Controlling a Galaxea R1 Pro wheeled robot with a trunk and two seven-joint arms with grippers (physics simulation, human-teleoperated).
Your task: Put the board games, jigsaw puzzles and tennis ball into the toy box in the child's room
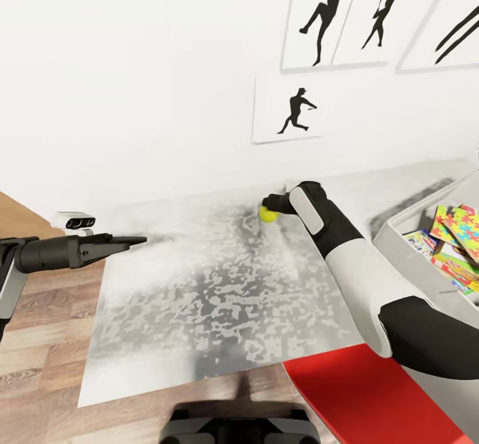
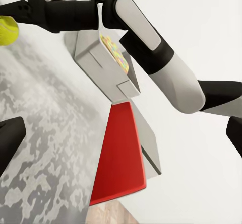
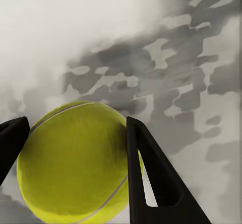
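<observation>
Yellow tennis ball (image 3: 75, 163) between claw (image 3: 75, 148) fingers.

The right arm reaches forward toward the far wall, its gripper (image 1: 269, 206) with a finger (image 3: 146, 178) on either side of the ball (image 3: 75, 163). The left arm stretches level to the right, its gripper (image 1: 136, 240) open wide, holding nothing.

The head view looks down over the mottled table (image 1: 219, 297) toward the wall. The left wrist view looks sideways across it; the right wrist view sits very close — all 3 share the tennis ball (image 3: 75, 163).
</observation>
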